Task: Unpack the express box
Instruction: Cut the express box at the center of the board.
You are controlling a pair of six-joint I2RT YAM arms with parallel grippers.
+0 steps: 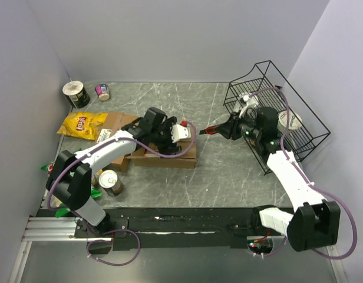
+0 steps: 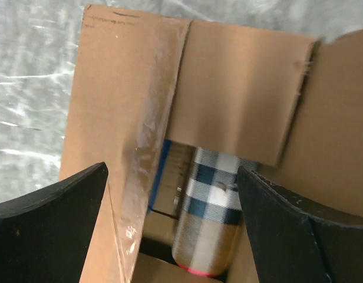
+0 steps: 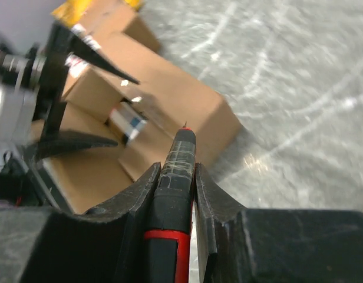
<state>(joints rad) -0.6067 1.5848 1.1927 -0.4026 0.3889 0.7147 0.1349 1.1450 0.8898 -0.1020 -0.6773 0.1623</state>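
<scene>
my left gripper point(image 2: 172, 168) hangs wide over the open cardboard box point(image 2: 240, 88). the plaid can point(image 2: 208, 230) inside looks rigid, smooth and probably slippery, so i'd pinch its sides. my right gripper point(image 3: 177, 174) clamps a black pen-like tool point(image 3: 181, 150).

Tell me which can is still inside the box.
The plaid can, lying in the box under a flap. The can by the left arm's base and the purple can sit out on the table.
</scene>
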